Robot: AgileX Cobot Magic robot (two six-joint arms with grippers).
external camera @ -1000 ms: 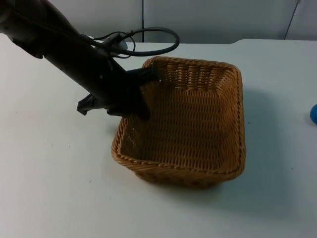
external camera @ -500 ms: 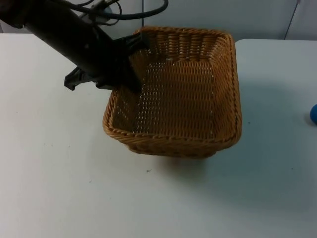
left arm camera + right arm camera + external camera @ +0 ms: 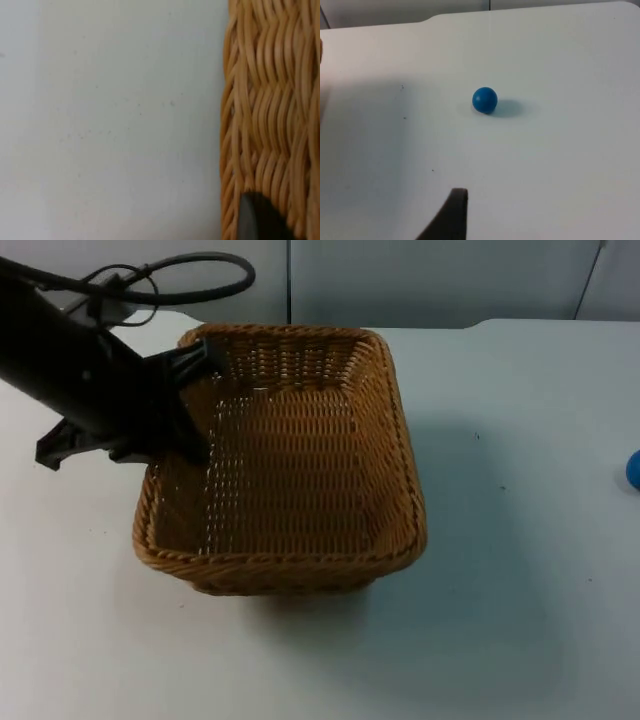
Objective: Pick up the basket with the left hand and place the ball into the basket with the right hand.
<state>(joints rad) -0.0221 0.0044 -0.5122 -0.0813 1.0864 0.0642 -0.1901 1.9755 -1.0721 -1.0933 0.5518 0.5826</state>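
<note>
While the left gripper [image 3: 195, 400] clamped the left wall of the basket [image 3: 290, 480] near its far corner, one finger outside the weave and one inside, the basket looked lifted and tilted, its shadow falling on the table [image 3: 500, 640] to its right. From the left wrist, the wicker wall [image 3: 270, 100] ran beside a black fingertip [image 3: 255, 220] pressed against it. The weave appeared stiff and light but ridged, so a pinch on the rim probably held well, though the far end might sag or swing. The ball [image 3: 484, 100] lay on the table well to the right of the basket, apart from the right gripper, whose fingers could not be judged open or closed. Small, smooth and round, it would likely roll if nudged, so a grasp across its middle from above seemed best.
</note>
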